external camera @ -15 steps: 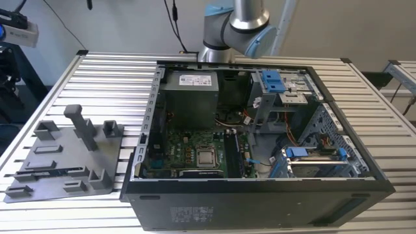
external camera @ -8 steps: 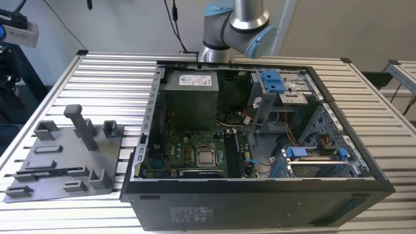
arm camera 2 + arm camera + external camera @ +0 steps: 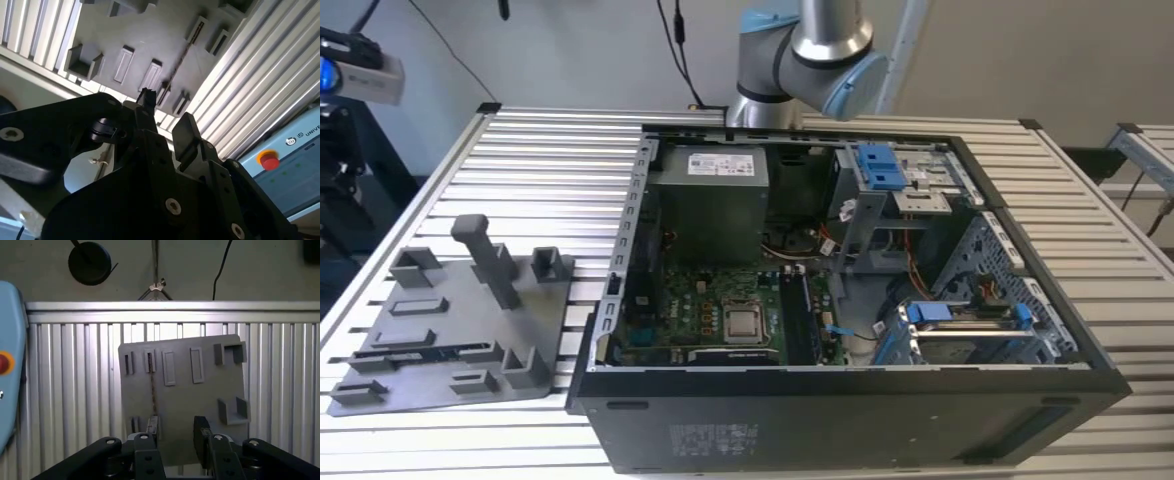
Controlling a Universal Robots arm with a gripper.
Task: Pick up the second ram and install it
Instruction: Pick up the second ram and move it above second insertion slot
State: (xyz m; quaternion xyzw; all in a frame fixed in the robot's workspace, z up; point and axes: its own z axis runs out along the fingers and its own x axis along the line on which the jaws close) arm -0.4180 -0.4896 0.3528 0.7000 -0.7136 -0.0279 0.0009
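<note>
The second ram [image 3: 152,390] stands on edge as a thin dark strip in a slot of the grey fixture plate [image 3: 200,400]. It also shows as a thin dark strip in the second wrist view [image 3: 182,57] and as a dark bar on the plate in the exterior view [image 3: 438,352]. My gripper [image 3: 176,432] hangs well above the plate, open, with nothing between its black fingers [image 3: 201,427]. In the second wrist view the gripper [image 3: 167,117] is also open. One finger lines up roughly with the near end of the ram.
An open computer case [image 3: 627,250] lies to the exterior view's right of the fixture plate [image 3: 454,390], with the green motherboard [image 3: 707,310] and its long black slots [image 3: 797,320] inside. A tall peg [image 3: 487,260] rises from the plate. A pendant with a red button [image 3: 270,161] lies beside the slatted table.
</note>
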